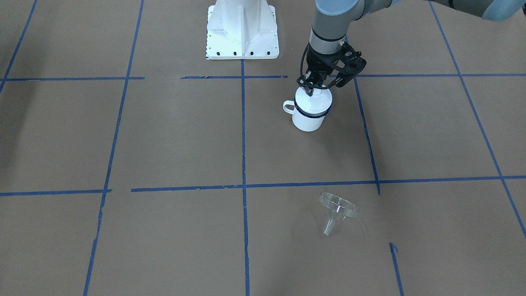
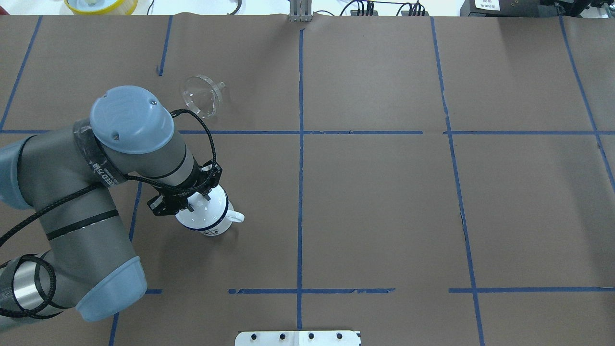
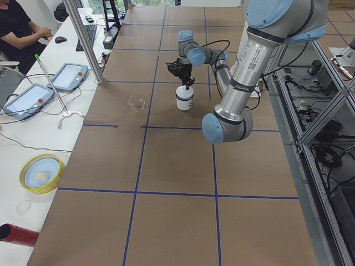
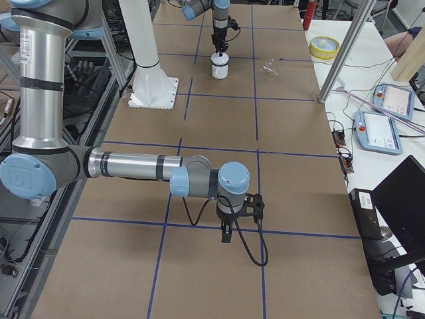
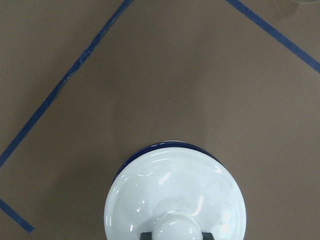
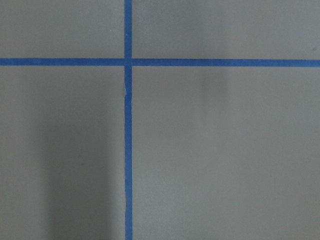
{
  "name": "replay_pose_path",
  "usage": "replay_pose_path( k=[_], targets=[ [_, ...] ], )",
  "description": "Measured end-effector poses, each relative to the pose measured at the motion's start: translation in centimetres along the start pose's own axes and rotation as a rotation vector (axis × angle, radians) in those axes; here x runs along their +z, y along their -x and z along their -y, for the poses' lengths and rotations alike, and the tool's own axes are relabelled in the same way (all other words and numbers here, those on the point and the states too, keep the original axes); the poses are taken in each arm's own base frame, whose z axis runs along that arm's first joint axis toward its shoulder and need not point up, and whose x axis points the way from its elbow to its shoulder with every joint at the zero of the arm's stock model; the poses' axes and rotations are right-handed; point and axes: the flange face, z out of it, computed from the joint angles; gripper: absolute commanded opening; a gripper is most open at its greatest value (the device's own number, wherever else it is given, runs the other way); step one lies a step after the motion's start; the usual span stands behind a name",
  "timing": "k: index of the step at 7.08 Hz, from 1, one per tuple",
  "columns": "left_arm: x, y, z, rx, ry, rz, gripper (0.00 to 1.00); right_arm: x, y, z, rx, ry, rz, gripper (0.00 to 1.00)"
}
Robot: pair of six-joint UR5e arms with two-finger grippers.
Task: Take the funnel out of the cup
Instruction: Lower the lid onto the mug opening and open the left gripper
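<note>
The cup (image 1: 307,120) is a white enamel mug with a dark blue rim, upright on the brown table, its handle (image 1: 289,107) to one side. A white domed lid (image 5: 175,195) with a knob sits on it. My left gripper (image 1: 311,89) is right above the cup, shut on the lid's knob (image 5: 176,227). The clear funnel (image 1: 337,209) lies on its side on the table, well apart from the cup, and also shows in the overhead view (image 2: 202,93). My right gripper (image 4: 226,236) hangs low over bare table far from both; it is open.
The white robot base (image 1: 242,33) stands at the table's edge. A yellow bowl (image 3: 41,172), a red cylinder (image 3: 16,235) and tablets (image 3: 69,76) lie on the side bench, where a person (image 3: 16,30) sits. Blue tape lines cross the table.
</note>
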Motion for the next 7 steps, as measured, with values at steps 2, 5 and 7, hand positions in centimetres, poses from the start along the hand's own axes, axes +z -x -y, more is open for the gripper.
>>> replay_pose_path(
  k=[2, 5, 7],
  targets=[
    [0.31, -0.09, 0.02, 0.004, 0.001, -0.001, 0.00, 0.00, 0.00, 0.00, 0.000, 0.000, 0.000, 1.00],
    [0.85, -0.23, 0.19, 0.003, 0.000, 0.003, 0.00, 0.00, 0.00, 0.00, 0.000, 0.000, 0.000, 1.00],
    [0.97, -0.19, 0.26, 0.003, -0.001, 0.005, 0.38, 0.00, 0.00, 0.00, 0.000, 0.000, 0.000, 1.00]
  ],
)
